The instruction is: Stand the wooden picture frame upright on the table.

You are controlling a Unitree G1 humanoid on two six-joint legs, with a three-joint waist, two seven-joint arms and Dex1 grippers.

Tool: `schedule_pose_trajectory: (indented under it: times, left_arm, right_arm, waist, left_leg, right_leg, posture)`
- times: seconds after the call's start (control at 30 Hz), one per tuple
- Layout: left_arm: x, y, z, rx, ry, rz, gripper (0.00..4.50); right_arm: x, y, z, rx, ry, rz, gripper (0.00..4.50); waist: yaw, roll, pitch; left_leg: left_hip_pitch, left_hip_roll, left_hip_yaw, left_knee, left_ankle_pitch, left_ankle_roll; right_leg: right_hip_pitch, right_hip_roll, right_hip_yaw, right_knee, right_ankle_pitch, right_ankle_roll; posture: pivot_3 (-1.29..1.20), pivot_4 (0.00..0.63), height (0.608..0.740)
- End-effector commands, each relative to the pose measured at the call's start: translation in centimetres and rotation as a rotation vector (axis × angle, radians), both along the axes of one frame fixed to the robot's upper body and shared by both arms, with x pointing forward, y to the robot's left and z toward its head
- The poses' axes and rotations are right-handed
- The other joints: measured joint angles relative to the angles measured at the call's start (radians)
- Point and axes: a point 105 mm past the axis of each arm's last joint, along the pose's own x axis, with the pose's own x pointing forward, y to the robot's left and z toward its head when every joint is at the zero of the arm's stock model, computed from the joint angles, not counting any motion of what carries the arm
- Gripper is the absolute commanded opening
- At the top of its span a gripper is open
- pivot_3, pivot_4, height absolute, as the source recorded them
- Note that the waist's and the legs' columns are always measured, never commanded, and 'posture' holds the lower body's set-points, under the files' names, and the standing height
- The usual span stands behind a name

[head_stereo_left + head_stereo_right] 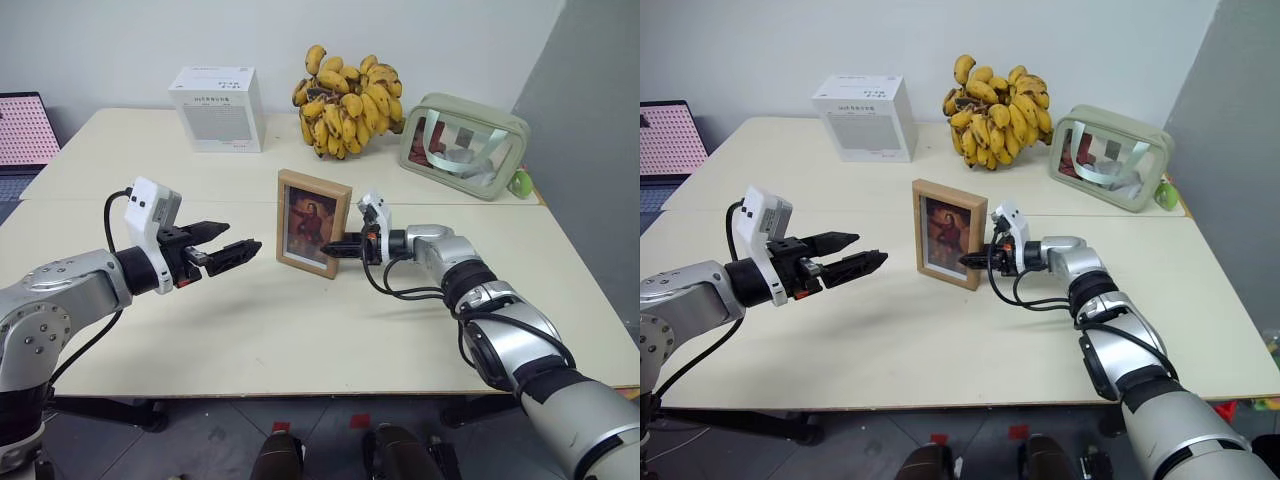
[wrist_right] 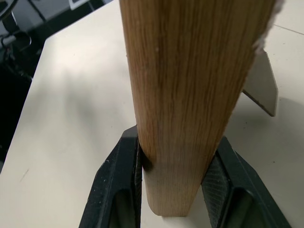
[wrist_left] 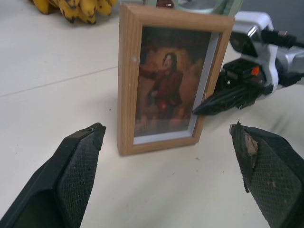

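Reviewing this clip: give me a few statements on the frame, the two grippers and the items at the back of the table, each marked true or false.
1. The wooden picture frame stands upright on the table. True.
2. The left gripper is clamped on the frame. False: it is open and clear of the frame, off to its side.
3. The right gripper has a finger on either side of the frame's edge. True.
4. The frame shows its dark back panel to the head camera. False: the portrait side faces the camera.
5. The bananas lie between the white box and the clear pouch. True.
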Motion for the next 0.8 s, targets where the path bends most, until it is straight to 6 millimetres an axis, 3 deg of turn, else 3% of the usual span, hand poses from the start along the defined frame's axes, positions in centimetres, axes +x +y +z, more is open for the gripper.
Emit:
schedule_pose_trajectory:
  times: [0.03,0.17,0.3,0.37,0.43,0.53,0.67,0.8]
  left_arm:
    - [0.2,-0.1,1.2,0.012,-0.071,-0.006,4.5]
    - [0.4,-0.1,1.4,0.013,-0.072,-0.008,4.5]
    - [0.7,0.6,1.4,0.022,-0.063,0.006,4.5]
    - [1.0,1.5,1.3,0.043,-0.054,0.024,4.5]
    - [1.0,2.2,1.1,0.061,-0.045,0.032,4.5]
    - [1.0,3.2,0.9,0.078,-0.028,0.04,4.5]
    - [1.4,4.0,1.3,0.067,-0.04,0.04,4.5]
    - [1.9,3.8,2.1,0.063,-0.067,0.012,4.5]
  right_arm:
    - [0.1,-0.2,0.6,0.014,-0.012,0.004,2.65]
    - [0.3,-1.3,0.4,-0.007,-0.024,-0.011,3.58]
    - [0.1,-4.4,-0.9,-0.096,-0.059,-0.025,4.44]
    - [-0.4,-7.5,-0.3,-0.181,-0.17,-0.053,4.44]
    - [-1.8,-8.7,1.3,-0.195,-0.24,-0.056,4.44]
    - [-4.9,-8.5,4.1,-0.149,-0.273,-0.051,4.44]
    - [-8.1,-6.8,7.8,-0.024,-0.237,-0.084,4.44]
    - [-10.0,-5.8,8.0,-0.027,-0.229,-0.099,4.44]
  waist:
    - [0.0,0.0,0.0]
    - [-0.001,0.0,0.0]
    - [0.004,0.0,0.0]
    - [0.006,0.0,0.0]
    - [0.009,0.0,0.0]
    - [-0.003,0.001,0.0]
    - [-0.027,0.001,0.0]
    - [-0.022,0.0,0.0]
  left_leg:
    - [0.0,0.0,0.0,0.0,0.0,0.0]
    - [0.0,0.0,0.0,0.0,0.0,0.0]
    - [0.0,0.0,-0.001,0.0,0.0,0.0]
    - [0.0,-0.001,-0.001,0.0,0.0,0.0]
    - [-0.002,-0.001,-0.001,0.0,0.0,0.0]
    - [-0.002,0.0,0.0,-0.001,0.0,0.0]
    - [0.003,0.002,-0.001,-0.002,0.0,0.0]
    - [0.004,0.002,-0.002,-0.001,0.0,0.0]
  right_leg:
    - [0.0,0.0,0.0,0.0,0.0,0.0]
    - [0.0,0.0,-0.001,0.0,0.0,0.0]
    - [0.001,0.0,-0.001,0.0,-0.001,0.001]
    - [0.001,0.0,-0.001,-0.001,-0.001,0.001]
    - [0.001,0.0,-0.002,-0.001,-0.003,0.005]
    - [-0.001,0.0,-0.001,-0.001,-0.003,0.005]
    - [-0.002,0.002,0.0,0.003,-0.003,0.004]
    - [-0.001,0.003,-0.001,0.007,-0.004,0.003]
  posture:
    - [0.0,0.15,0.74]
    - [0.0,0.15,0.74]
    - [0.0,0.15,0.74]
    - [0.0,0.15,0.74]
    - [0.0,0.15,0.74]
    - [0.0,0.15,0.74]
    - [0.0,0.15,0.74]
    - [0.0,0.15,0.74]
